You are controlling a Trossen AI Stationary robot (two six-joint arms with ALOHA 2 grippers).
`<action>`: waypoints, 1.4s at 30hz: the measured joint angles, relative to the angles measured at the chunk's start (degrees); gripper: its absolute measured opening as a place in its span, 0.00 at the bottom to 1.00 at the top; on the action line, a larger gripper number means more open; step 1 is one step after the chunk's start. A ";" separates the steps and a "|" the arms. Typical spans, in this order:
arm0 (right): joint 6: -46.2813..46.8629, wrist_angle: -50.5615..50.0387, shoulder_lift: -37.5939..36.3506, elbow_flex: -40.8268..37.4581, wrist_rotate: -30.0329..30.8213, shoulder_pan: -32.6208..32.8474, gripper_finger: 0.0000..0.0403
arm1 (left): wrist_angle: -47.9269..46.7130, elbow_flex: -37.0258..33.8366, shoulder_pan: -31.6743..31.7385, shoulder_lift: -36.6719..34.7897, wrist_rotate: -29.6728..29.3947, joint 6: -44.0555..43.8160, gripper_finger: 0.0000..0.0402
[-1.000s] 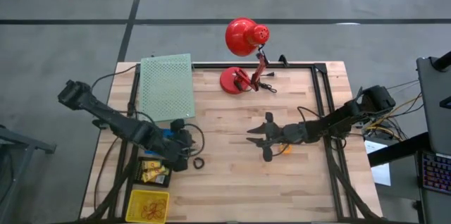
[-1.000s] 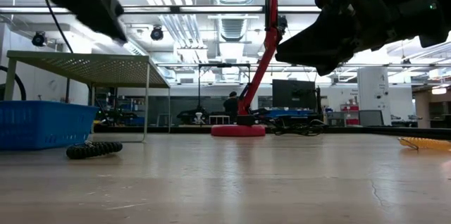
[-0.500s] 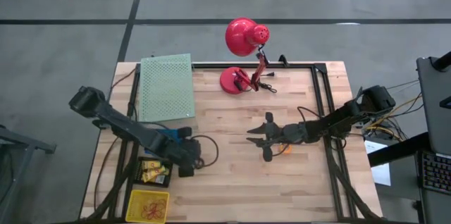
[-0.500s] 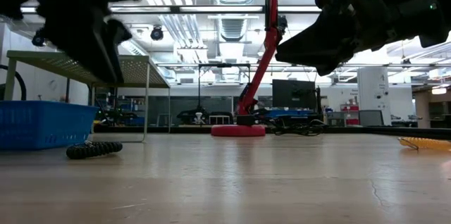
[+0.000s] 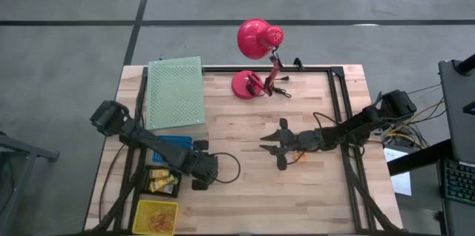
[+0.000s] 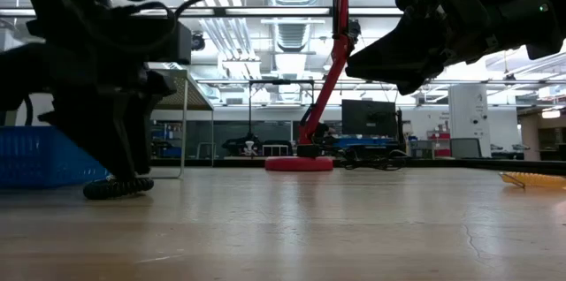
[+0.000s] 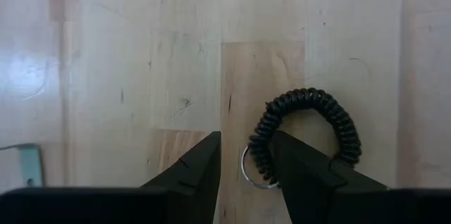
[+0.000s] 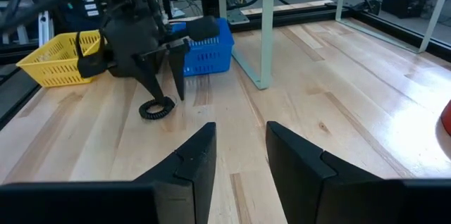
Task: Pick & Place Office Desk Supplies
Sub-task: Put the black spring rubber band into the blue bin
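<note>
LEFT: left gripper (image 5: 202,177) points down over black coiled ring (image 7: 308,134), fingers parted, empty | RIGHT: right gripper (image 5: 276,145) hovers mid-table, parted, empty

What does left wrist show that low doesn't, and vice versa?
Left wrist only: the metal key ring on the black coil, lying between the left hand's open fingers. Low only: the red lamp, the blue basket, and the right hand hanging above the table. Both: the coil, the mesh shelf and the wooden tabletop.

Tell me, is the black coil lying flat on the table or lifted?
Flat on the table. The coil rests on the wood, the left fingers open around one side.
</note>
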 joint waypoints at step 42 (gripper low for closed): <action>0.02 -0.02 0.00 0.00 0.00 0.00 0.33 | 1.67 -0.71 2.15 0.82 2.38 -0.96 0.04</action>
